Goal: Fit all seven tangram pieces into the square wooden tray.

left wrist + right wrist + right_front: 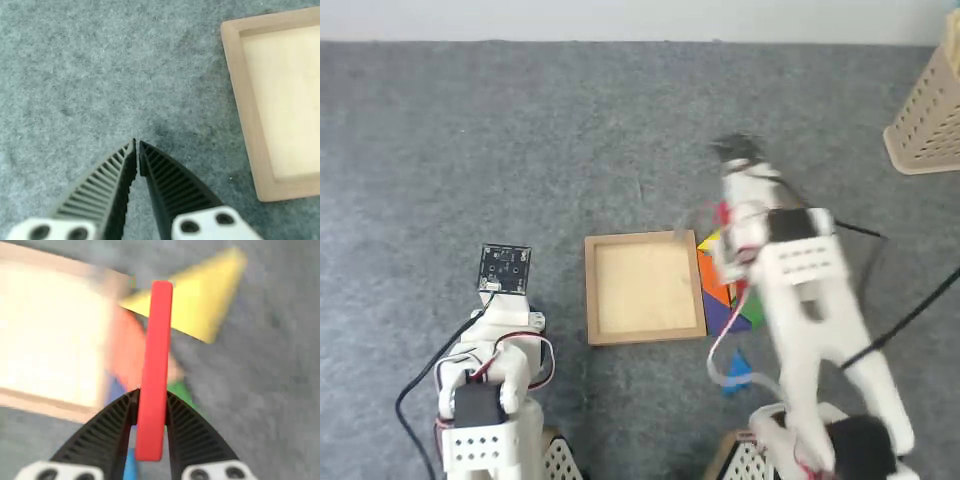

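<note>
The right claw is closed on a red piece, which stands on edge between the two fingers and sticks out past their tips. Beyond it on the grey table lies a yellow triangle. An orange piece sits just beside the wall of the square wooden tray. A bit of green shows next to one finger, and a sliver of blue shows between the finger bases. Whether the red piece touches anything under it cannot be told

In the high view the right arm stretches over a cluster of pieces lying against the tray's right wall, with purple piece among them. The blue one lies a little apart, nearer the arm bases. The tray sits between the two arms, its pale inner floor in full sight

The left claw has its ribbed fingers drawn together until the tips almost meet, with nothing between them. It hangs over bare grey table, with a corner of the tray near it to one side. In the high view the left arm sits folded close to its base, left of the tray and well apart from the pieces

A perforated beige basket stands at the table's far right corner
</note>
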You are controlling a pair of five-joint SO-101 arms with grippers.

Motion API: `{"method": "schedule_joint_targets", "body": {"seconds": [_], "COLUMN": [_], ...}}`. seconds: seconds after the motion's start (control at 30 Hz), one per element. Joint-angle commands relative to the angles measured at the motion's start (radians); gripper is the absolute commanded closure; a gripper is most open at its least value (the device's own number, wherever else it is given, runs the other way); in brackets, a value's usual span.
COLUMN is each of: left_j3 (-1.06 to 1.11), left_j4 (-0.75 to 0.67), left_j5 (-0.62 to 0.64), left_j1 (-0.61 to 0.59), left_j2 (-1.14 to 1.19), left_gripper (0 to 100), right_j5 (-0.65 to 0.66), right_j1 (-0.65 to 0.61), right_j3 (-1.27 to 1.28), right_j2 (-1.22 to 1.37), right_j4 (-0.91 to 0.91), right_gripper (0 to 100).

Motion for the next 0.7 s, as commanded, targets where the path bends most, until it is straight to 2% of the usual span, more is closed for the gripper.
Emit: {"method": "schedule_joint_targets", "body": {"seconds": [0.0, 0.07, 0.17, 0.33, 0.5, 0.67], "left_j3": [-0.007, -0.007, -0.007, -0.007, -0.007, -0.007], "left_j4": [0.008, 0.008, 0.008, 0.008, 0.008, 0.008], "left_j5": [-0.005, -0.005, -0.005, -0.005, -0.005, -0.005], "left_j1": [0.0, 0.0, 0.0, 0.0, 0.0, 0.0], "left_j2": [-0.02, -0.02, -0.02, -0.02, -0.02, -0.02], "left_gripper": [99, 99, 99, 99, 99, 99], "right_j5": [-0.057, -0.077, -0.089, -0.281, -0.428, -0.488], "right_j1": [-0.226, -0.323, -0.392, -0.403, -0.44, -0.481], "right_j3": [-0.028, -0.035, -0.061, -0.16, -0.295, -0.394], "right_j2": [-0.042, 0.002, 0.093, 0.274, 0.458, 0.59], "right_j4": [-0.039, -0.09, -0.148, -0.222, -0.219, -0.193], "right_gripper": [99.2, 99.2, 99.2, 99.2, 99.2, 99.1]}}
